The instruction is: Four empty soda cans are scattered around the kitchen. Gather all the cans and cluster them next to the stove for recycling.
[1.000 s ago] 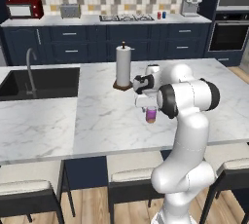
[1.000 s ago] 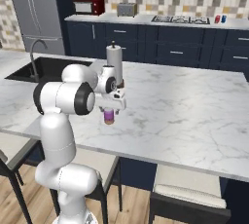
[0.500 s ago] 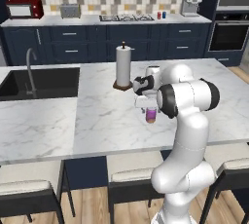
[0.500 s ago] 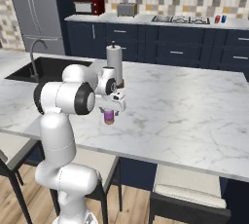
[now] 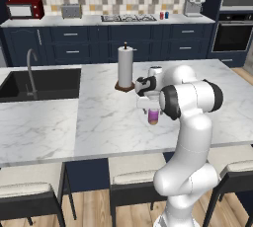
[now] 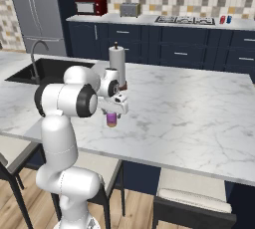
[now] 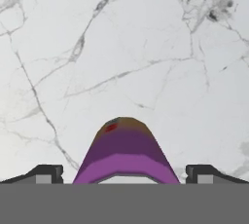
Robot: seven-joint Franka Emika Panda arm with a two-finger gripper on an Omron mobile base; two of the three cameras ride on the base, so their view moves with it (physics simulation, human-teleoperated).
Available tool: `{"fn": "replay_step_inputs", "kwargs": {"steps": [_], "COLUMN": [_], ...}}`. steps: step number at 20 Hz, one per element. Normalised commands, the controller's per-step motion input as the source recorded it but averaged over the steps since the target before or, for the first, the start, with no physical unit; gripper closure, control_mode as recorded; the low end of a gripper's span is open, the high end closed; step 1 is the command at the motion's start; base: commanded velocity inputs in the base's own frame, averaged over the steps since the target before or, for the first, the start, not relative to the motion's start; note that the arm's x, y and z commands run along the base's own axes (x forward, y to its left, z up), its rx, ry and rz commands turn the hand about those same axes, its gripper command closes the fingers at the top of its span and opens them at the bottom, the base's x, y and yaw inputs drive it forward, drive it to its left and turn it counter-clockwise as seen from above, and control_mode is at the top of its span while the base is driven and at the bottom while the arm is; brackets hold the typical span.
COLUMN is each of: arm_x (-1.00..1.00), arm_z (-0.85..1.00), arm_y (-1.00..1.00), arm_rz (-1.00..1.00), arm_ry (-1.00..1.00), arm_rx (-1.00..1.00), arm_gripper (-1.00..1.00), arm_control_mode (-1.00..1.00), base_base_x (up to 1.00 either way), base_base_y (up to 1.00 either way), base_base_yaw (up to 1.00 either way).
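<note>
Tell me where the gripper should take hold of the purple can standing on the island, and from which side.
Grip the purple can across its round body just below the top, coming straight down. It stands upright on the marble island, apart from the paper-towel roll, and the open gripper already hangs above it with a fingertip on either side.

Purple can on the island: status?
Gripper open, straddling the purple can, one finger each side, not closed. Can upright on island counter. Paper-towel roll stands behind, apart. Two more cans already beside the stove.
</note>
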Motion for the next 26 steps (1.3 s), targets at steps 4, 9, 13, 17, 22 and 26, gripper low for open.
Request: {"fn": "replay_step_inputs", "kwargs": {"steps": [4, 9, 13, 17, 22, 26], "arm_x": [0.0, -0.08, -0.11, -0.11, -0.04, 0.0], "arm_z": [0.09, 0.11, 0.01, -0.03, -0.05, -0.09], "arm_y": [0.03, 0.01, 0.0, 0.0, 0.0, 0.01], "arm_rz": [-0.07, -0.07, -0.09, -0.1, -0.06, -0.02], "arm_ry": [0.0, 0.0, 0.0, 0.01, 0.0, 0.0], "arm_rx": [-0.08, -0.08, -0.02, 0.0, 0.0, 0.0], "arm_gripper": [-1.0, -1.0, -1.0, -1.0, -1.0, 1.0], "arm_control_mode": [-1.0, -1.0, -1.0, -1.0, -1.0, -1.0], "base_base_x": [0.0, 0.0, 0.0, 0.0, 0.0, 0.0], "base_base_y": [0.0, 0.0, 0.0, 0.0, 0.0, 0.0], "base_base_yaw": [0.0, 0.0, 0.0, 0.0, 0.0, 0.0]}}
